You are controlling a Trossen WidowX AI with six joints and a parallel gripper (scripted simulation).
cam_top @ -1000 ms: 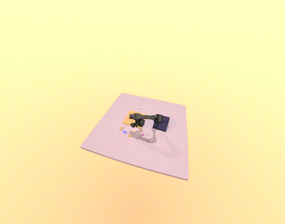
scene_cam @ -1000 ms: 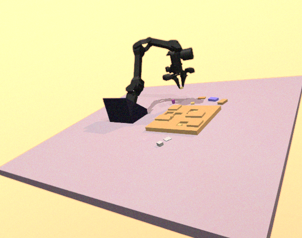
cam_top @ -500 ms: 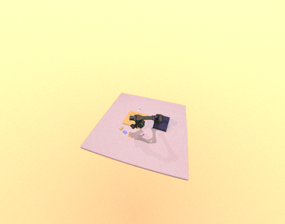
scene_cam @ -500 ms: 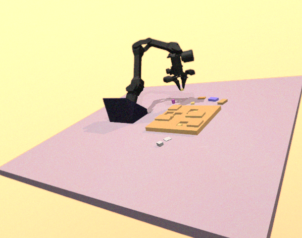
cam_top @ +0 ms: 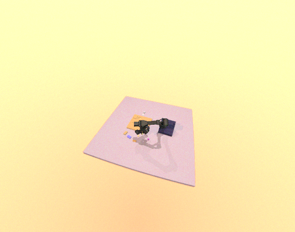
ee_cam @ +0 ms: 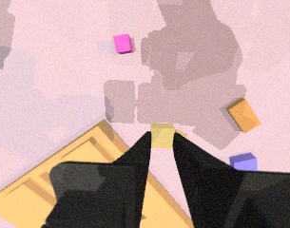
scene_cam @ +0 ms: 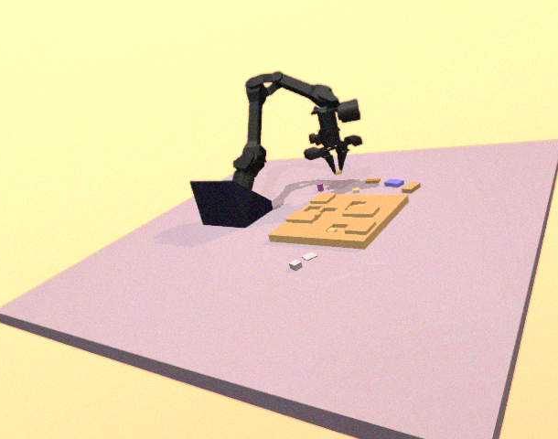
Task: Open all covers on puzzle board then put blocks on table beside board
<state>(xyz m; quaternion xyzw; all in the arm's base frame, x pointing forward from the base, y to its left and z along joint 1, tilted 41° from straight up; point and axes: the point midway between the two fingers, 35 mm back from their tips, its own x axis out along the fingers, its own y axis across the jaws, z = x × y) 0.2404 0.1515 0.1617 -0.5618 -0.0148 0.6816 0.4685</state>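
My gripper (cam_top: 142,133) (scene_cam: 338,173) (ee_cam: 162,136) is shut on a pale yellow block and holds it above the table, beyond the board's edge. The puzzle board (cam_top: 130,125) (scene_cam: 292,232) (ee_cam: 16,201) lies flat, with raised covers the same colour as the board. Openings show beside several covers; how far each cover is open is hard to tell. A pale yellow piece (scene_cam: 332,230) shows in a well near the board's front edge. Another yellow block (cam_top: 138,136) (scene_cam: 355,189) (ee_cam: 182,135) rests on the table beside the board, partly hidden behind the held block in the wrist view.
A magenta block (cam_top: 148,139) (scene_cam: 319,187) (ee_cam: 123,44), a blue block (cam_top: 128,137) (scene_cam: 393,182) (ee_cam: 244,162) and two orange blocks (scene_cam: 372,180) (scene_cam: 411,187) lie around the board. Two white pieces (scene_cam: 309,256) (scene_cam: 295,264) lie on its opposite side. The dark arm base (cam_top: 167,129) (scene_cam: 230,208) stands nearby.
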